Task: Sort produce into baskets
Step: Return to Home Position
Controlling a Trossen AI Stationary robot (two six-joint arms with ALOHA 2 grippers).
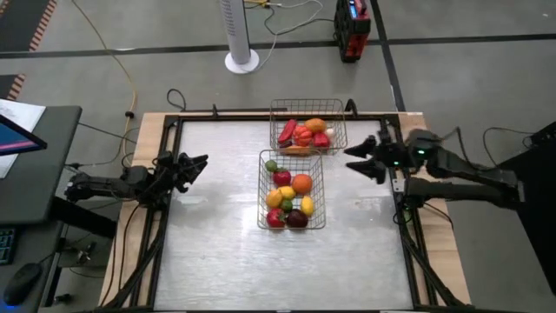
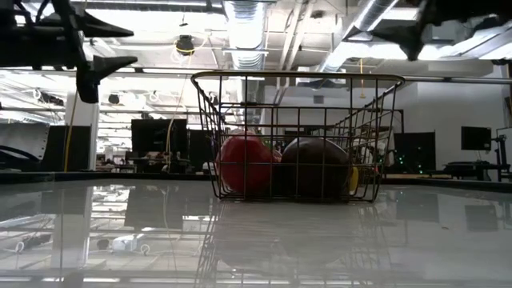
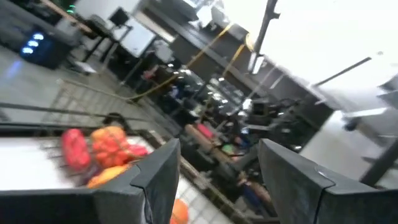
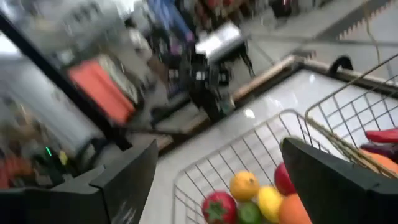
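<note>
Two silver wire-mesh baskets stand mid-table. The near basket [image 1: 292, 189] holds round produce: red, orange, yellow, green and dark purple pieces; it also shows in the low view [image 2: 296, 136]. The far basket [image 1: 307, 127] holds red peppers and orange pieces. My left gripper [image 1: 198, 165] is open and empty, raised at the table's left side. My right gripper [image 1: 363, 159] is open and empty, raised at the table's right side, beside the baskets. Both pairs of fingers show spread in their wrist views [image 3: 217, 180] [image 4: 217, 180].
A black frame [image 1: 174, 122] runs along the table's edges. A white fan stand [image 1: 241, 59] and a red-black device [image 1: 352, 30] stand on the floor beyond the far edge. A monitor [image 1: 17, 139] sits off the left side. Bare tabletop lies left, right and near of the baskets.
</note>
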